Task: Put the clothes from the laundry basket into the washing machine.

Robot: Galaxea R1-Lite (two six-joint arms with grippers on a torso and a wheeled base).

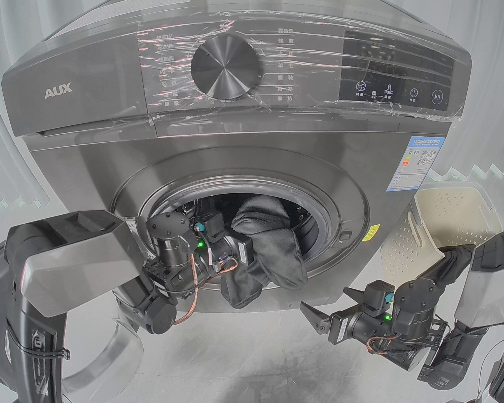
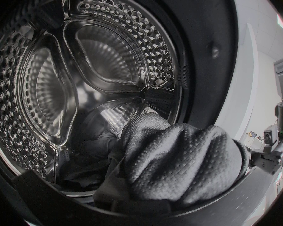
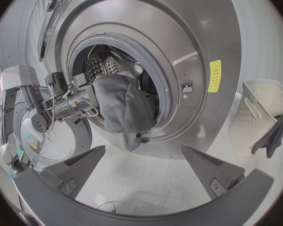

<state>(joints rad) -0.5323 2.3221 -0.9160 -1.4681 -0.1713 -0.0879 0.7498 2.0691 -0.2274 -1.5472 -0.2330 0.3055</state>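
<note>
Right hand agape | 1 garment at washing machine mouth | 1 laundry basket

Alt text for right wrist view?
A dark garment hangs half out of the open washing machine, with the left arm against it. The right gripper is open in the foreground; a beige laundry basket sits beside the machine, a dark cloth over its rim.

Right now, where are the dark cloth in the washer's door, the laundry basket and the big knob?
dark cloth (image 1: 266,236): head view, its bunched middle.
laundry basket (image 1: 448,214): head view, its perforated inner wall.
big knob (image 1: 225,66): head view, its centre.
</note>
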